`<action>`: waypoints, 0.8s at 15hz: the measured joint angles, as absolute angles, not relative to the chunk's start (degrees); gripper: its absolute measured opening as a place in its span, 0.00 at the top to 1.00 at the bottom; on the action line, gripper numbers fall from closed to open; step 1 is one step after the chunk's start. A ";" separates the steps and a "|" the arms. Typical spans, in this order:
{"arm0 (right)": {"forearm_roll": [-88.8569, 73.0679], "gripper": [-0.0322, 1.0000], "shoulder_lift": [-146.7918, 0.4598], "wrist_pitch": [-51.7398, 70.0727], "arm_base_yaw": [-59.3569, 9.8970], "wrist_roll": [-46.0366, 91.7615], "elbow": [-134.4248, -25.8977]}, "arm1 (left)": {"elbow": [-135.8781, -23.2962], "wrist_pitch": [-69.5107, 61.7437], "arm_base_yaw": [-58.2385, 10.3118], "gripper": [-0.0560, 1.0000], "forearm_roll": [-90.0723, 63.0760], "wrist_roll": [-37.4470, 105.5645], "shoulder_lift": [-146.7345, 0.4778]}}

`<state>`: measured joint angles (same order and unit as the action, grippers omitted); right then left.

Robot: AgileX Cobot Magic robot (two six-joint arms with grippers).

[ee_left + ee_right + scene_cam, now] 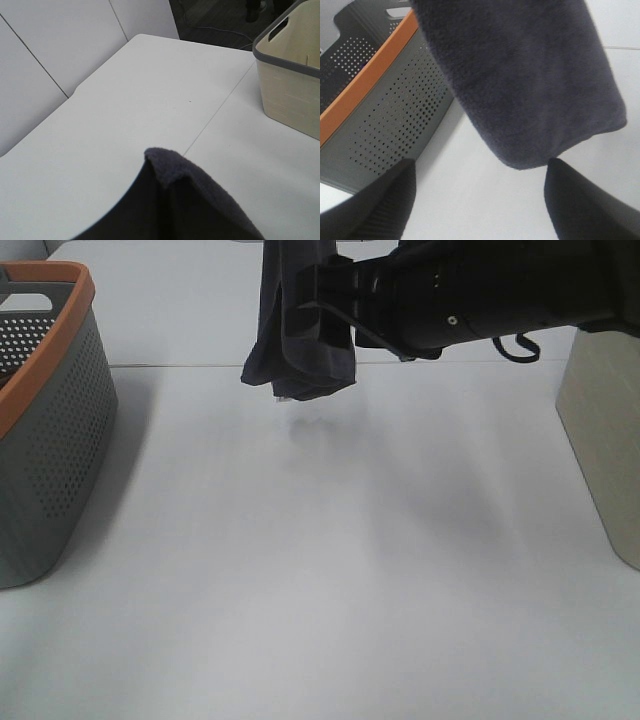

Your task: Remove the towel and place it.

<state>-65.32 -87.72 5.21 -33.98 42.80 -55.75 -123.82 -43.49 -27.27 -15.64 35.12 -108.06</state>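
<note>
— Where is the towel (300,340)?

— Off the worktop (330,570), hanging in a bunched fold right at the fingertips of the right hand (318,302). Its top runs out of the high view. Its lower edge, with a small white tag (283,395), hangs clear of the surface.

— Is that hand grasping it?

— No. In its own wrist view the two fingers (375,205) are spread wide, released. The towel's rounded bottom fold hangs just ahead of the gap between them. I cannot tell whether the cloth brushes a fingertip.

— And the left hand?

— Its fingers are shut on the towel. Its wrist view has a ridge of towel close in front.

— What room is there?

— A broad stretch of white worktop lies open below the right hand. Beyond its fingertips, well apart and lower, stands a grey basket (50,440) with an orange rim. Back along the arm, at the opposite edge, stands a beige bin (600,440). A seam (180,366) crosses the worktop behind the towel's lower edge.
</note>
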 joint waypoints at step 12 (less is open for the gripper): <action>-65.60 0.35 -98.72 -13.87 -41.08 38.50 -63.88 | -123.82 -43.49 -27.27 0.95 -15.53 35.07 -108.06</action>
